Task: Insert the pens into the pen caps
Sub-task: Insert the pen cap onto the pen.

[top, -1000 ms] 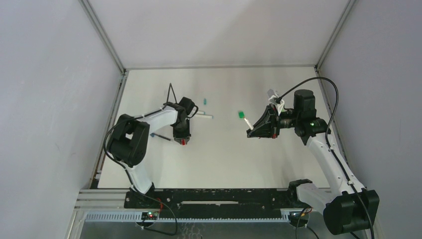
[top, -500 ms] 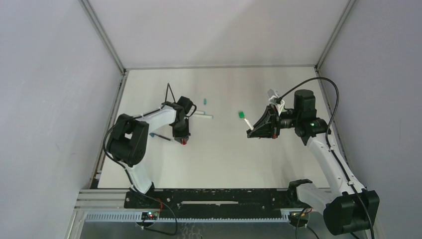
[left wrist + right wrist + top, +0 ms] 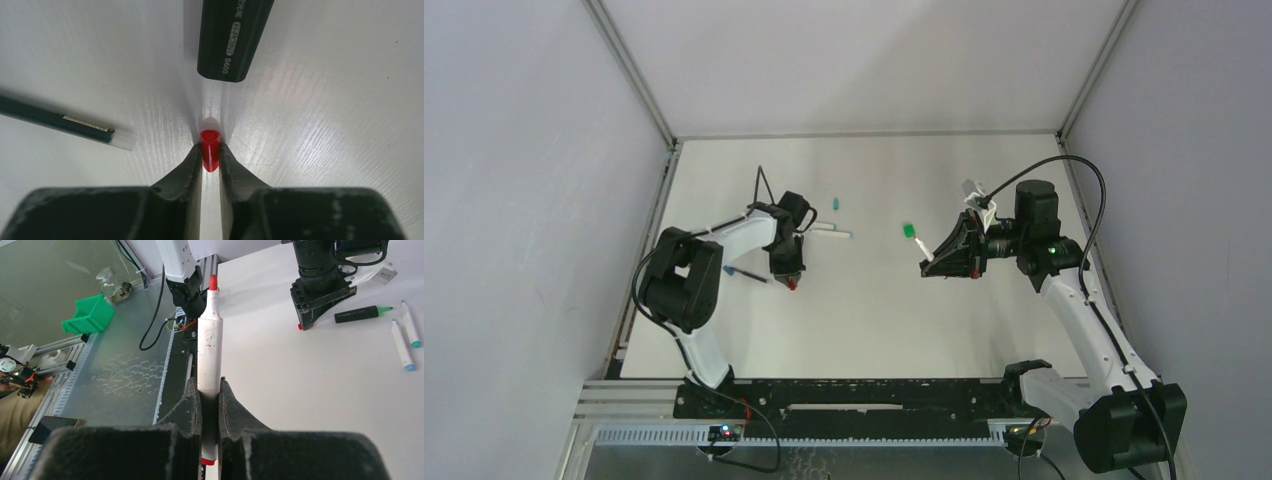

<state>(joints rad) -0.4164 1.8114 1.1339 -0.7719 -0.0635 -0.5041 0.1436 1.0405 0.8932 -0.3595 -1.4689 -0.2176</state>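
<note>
Early stage, nothing capped: left jaws pinched on red cap point(image 3: 210, 150) just beside black marker point(image 3: 232, 37) on counter point(image 3: 325, 125), right jaws clamped on red-tipped white pen point(image 3: 209, 350), well apart from marker.

The top view looks down from above and behind: the whole white bench point(image 3: 874, 320) lies mid-frame, with the arm bases along the bottom edge. The left wrist view sits very near the bench, facing straight down past the left fingers point(image 3: 192, 167) at lower centre. The right wrist view looks along the right fingers point(image 3: 232, 405) and their white pen point(image 3: 210, 355), low across the bench. Its upper right shares the black marker point(image 3: 357, 314) and red cap point(image 3: 300, 326) with the left wrist view.
</note>
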